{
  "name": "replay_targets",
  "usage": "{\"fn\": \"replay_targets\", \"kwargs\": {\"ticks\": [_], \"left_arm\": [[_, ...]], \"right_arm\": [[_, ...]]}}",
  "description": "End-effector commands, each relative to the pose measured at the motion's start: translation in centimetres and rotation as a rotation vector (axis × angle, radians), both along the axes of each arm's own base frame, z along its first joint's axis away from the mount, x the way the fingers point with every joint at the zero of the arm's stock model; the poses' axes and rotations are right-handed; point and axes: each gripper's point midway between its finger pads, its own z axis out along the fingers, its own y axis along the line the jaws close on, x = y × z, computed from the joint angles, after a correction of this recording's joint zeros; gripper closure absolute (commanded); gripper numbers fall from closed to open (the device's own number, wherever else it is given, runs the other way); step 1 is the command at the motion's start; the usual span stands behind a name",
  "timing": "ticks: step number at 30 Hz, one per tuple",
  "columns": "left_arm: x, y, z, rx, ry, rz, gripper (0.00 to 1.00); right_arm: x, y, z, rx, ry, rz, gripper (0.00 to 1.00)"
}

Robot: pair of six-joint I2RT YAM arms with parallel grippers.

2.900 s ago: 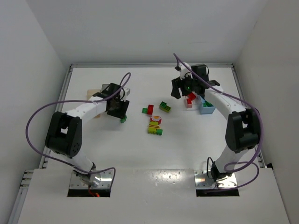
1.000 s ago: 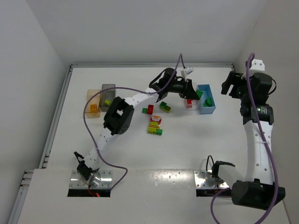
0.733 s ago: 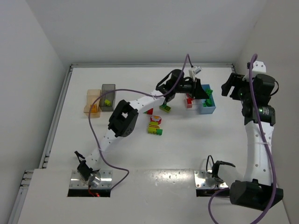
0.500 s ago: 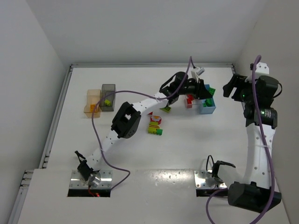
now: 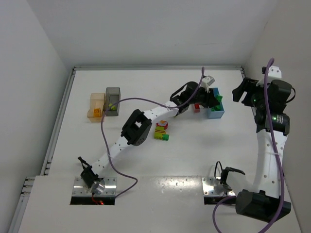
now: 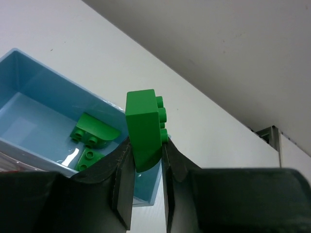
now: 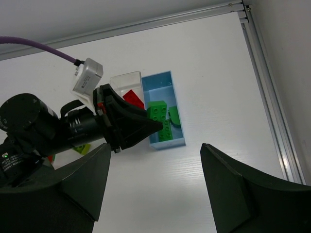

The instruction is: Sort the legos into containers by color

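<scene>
While scanning from the far left, picking up the orange bin (image 5: 95, 106) just beside the dark grey bin (image 5: 112, 95), with a yellow-green brick (image 5: 112, 106) sitting in the grey one. Moving to the middle now: a loose cluster (image 5: 162, 131) of red, yellow and green bricks, well apart from every bin. Further right, reaching the clear bin (image 7: 125, 77) with a red brick (image 7: 130, 97) inside, right beside the light blue bin (image 6: 34, 68). And there, over the blue one, catching the left gripper (image 6: 145, 150) at the end of a long stretch across, jaws clenched tight on a green brick (image 6: 142, 119), studs facing sideways. Down below in that same bin, two more green pieces (image 6: 92, 135) lying on the floor. Far right, finding the right gripper (image 5: 241, 91) up high and off to the side, fingers (image 7: 82, 184) spread wide, grasping nothing.
</scene>
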Motion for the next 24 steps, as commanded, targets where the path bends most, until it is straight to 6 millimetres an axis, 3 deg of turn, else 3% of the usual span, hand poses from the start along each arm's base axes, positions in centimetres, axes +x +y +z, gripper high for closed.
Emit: {"fn": "replay_targets", "kwargs": {"ticks": [1,4,5,9,12,13,15,16,17,19,20,22,23,24], "left_arm": [[-0.3,-1.2,3.4,-0.052,-0.105,0.010,0.71],[-0.1,-1.1,3.1,-0.040,-0.111,0.019,0.46],[0.0,-1.0,2.9,-0.029,-0.113,0.019,0.32],[0.8,-0.8,3.7,-0.031,-0.150,0.065,0.17],[1.8,-0.4,7.9,-0.073,-0.268,0.113,0.17],[1.8,0.0,11.4,-0.115,-0.319,0.130,0.17],[3.0,1.8,15.2,-0.143,-0.372,0.181,0.16],[4.2,3.9,17.2,-0.133,-0.371,0.219,0.16],[4.8,5.2,18.0,-0.116,-0.373,0.245,0.16],[6.3,8.3,18.5,-0.051,-0.341,0.299,0.17],[7.5,11.6,19.8,-0.017,-0.349,0.360,0.17],[8.2,15.2,19.6,0.057,-0.316,0.406,0.18],[9.1,18.7,20.2,0.092,-0.304,0.460,0.18],[9.6,20.8,20.0,0.129,-0.294,0.501,0.18]], "right_arm": [[-0.1,0.4,2.2,0.010,-0.058,0.015,0.25],[-0.2,0.1,2.2,0.009,-0.058,0.006,0.25],[-0.1,0.1,2.4,0.006,-0.067,0.006,0.25],[0.1,0.4,1.7,0.018,-0.051,0.023,0.25],[0.1,1.2,0.8,0.018,-0.034,0.068,0.25],[0.2,1.6,0.5,0.004,-0.033,0.094,0.25],[0.4,2.7,0.4,0.016,-0.046,0.160,0.26],[0.4,3.0,-0.1,0.006,-0.044,0.194,0.26],[0.4,3.9,0.3,0.008,-0.067,0.254,0.26],[1.0,4.8,-0.9,0.008,-0.045,0.326,0.27],[1.7,5.7,-2.2,0.030,-0.012,0.388,0.29],[2.2,7.5,-3.8,0.038,0.046,0.478,0.32],[2.8,8.1,-4.3,0.029,0.059,0.508,0.34],[3.3,9.9,-6.4,0.026,0.118,0.581,0.34]]}}
